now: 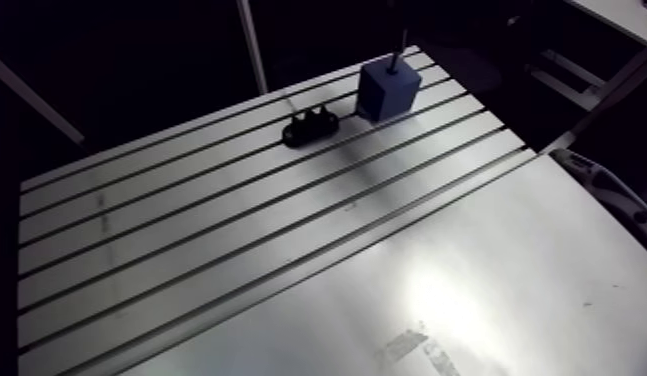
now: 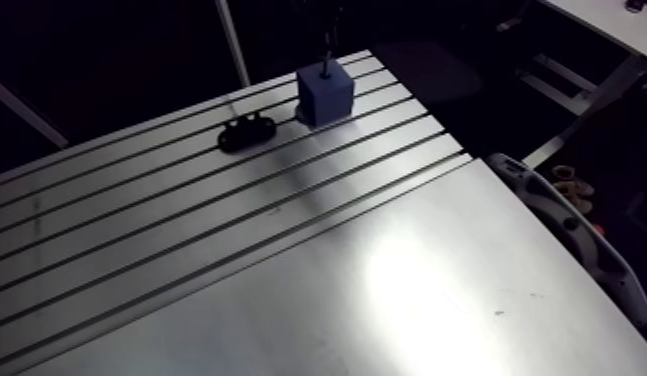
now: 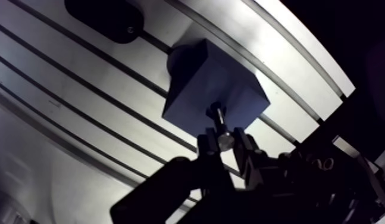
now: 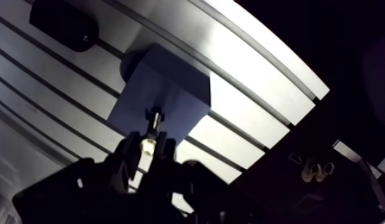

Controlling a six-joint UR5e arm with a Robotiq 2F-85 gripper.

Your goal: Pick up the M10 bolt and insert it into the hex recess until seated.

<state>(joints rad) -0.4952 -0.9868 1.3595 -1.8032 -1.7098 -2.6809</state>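
A blue block point(image 1: 387, 90) stands on the slotted table point(image 1: 187, 230) near its far edge. A thin metal bolt point(image 3: 219, 122) rises from the block's top face, its lower end at a hole in that face. In the wrist view my gripper point(image 3: 225, 142) is directly above the block and shut on the bolt's upper end, one fingertip point(image 3: 207, 145) on each side of it. How deep the bolt sits in the block is hidden. In the arm view only the bolt's shaft point(image 1: 398, 50) shows above the block; the gripper is lost in the dark.
A low black fixture point(image 1: 310, 126) lies on the table beside the block. A smooth metal plate point(image 1: 487, 300) covers the near right part of the table. A grey curved object point(image 2: 562, 225) sits off the table's right edge.
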